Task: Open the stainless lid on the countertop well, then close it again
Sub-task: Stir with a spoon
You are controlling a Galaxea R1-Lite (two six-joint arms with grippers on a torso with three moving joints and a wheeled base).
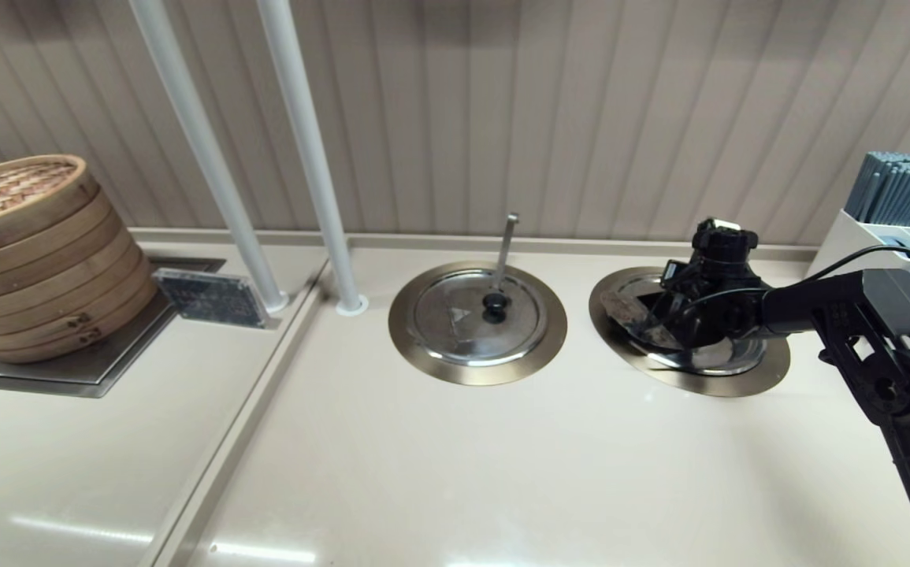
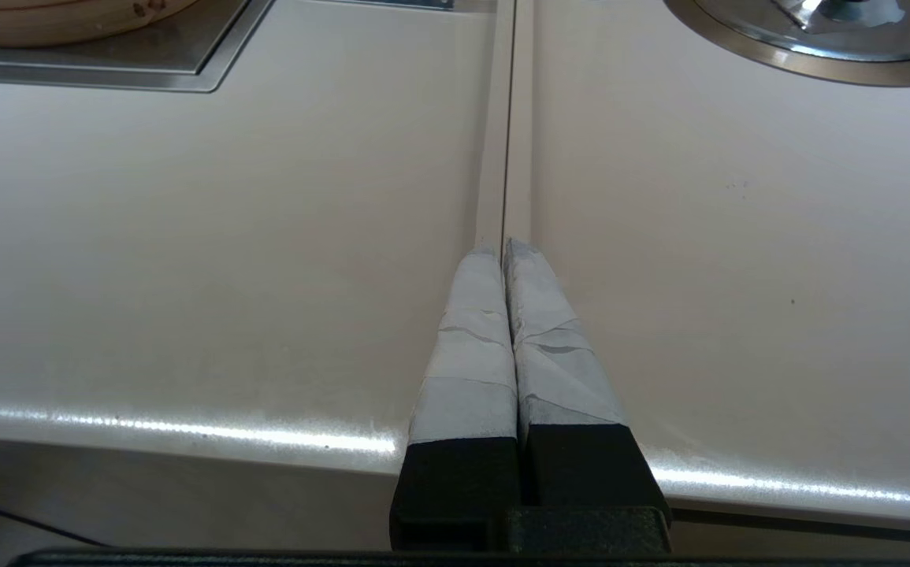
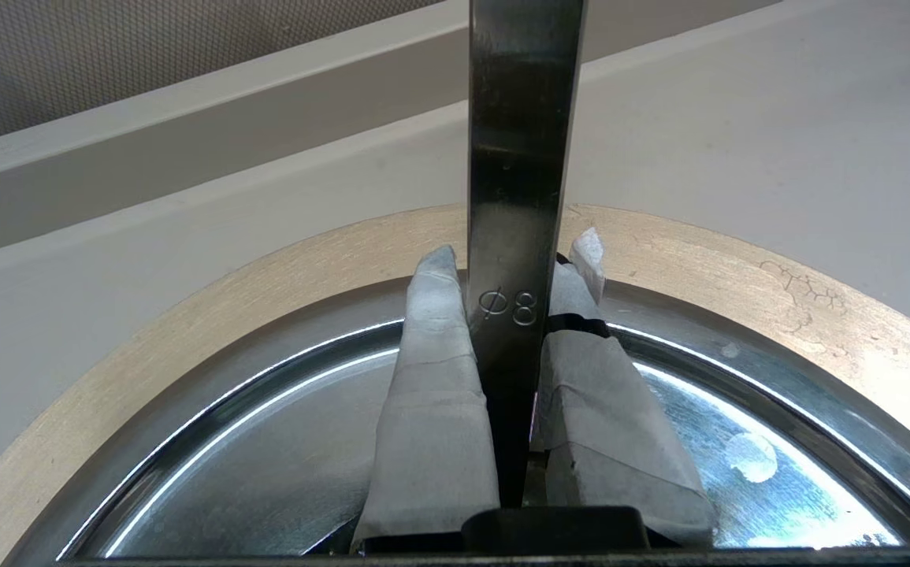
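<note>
The countertop well point(image 1: 770, 378) at the right has a wide bronze rim point(image 3: 699, 260). Its stainless lid point(image 1: 707, 358) lies on it, polished and round point(image 3: 265, 441). The lid's wedge panel point(image 1: 629, 313) stands tilted up on the left side, with dark cavity showing behind it. My right gripper point(image 1: 691, 323) hangs over the lid's middle. In the right wrist view the right gripper point(image 3: 514, 252) is shut on a flat upright steel strip point(image 3: 521, 157) stamped "Φ8". My left gripper point(image 2: 506, 246) is shut on nothing above the bare counter, outside the head view.
The twin well's lid point(image 1: 462, 323) has a small triangle, a black knob and a ladle handle point(image 1: 506, 244) sticking up. Bamboo steamers point(image 1: 29, 252) sit far left, two white posts point(image 1: 305, 150) behind, a placard point(image 1: 210, 298), and a chopstick holder point(image 1: 896, 197) far right.
</note>
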